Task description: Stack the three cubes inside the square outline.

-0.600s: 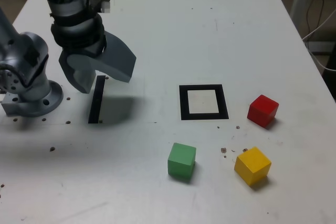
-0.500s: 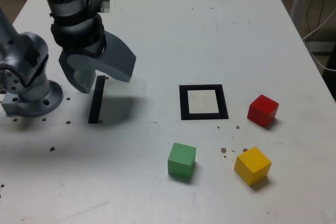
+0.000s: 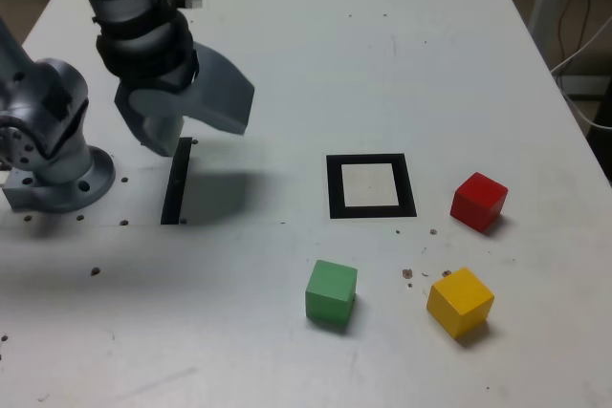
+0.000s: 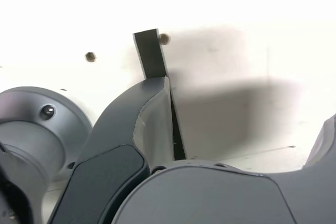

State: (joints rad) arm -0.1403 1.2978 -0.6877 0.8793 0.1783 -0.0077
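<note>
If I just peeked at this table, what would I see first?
Probably the three bright cubes on the white table: red cube, yellow cube and green cube, all apart. Between them and the big grey arm's open end effector lies the black square outline.

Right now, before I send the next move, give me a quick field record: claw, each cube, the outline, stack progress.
claw: open, empty, hanging above the black strip near the arm base
green cube: on the table, in front of the outline
yellow cube: on the table, to the exterior view's right of green
red cube: on the table, to the exterior view's right of the outline
square outline: empty
stack: not started
</note>
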